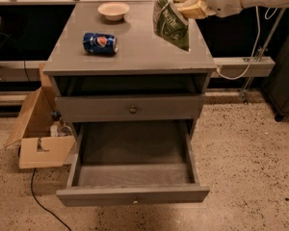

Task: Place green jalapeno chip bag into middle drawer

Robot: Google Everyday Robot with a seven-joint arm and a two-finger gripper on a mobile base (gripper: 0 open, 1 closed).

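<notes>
My gripper (189,4) is at the top right, above the right part of the cabinet top, shut on the top of the green jalapeno chip bag (170,24). The bag hangs from it, tilted, with pale lettering showing, held above the cabinet top. The middle drawer (133,165) is pulled wide open below, its shallow grey tray bare, with a small knob on its front. The knobbed grey drawer (132,109) above it is closed.
A blue Pepsi can (100,43) lies on its side on the cabinet top (135,57). A pale bowl (113,10) sits at the back. An open cardboard box (38,134) stands on the floor at the left, with a black cable beside it.
</notes>
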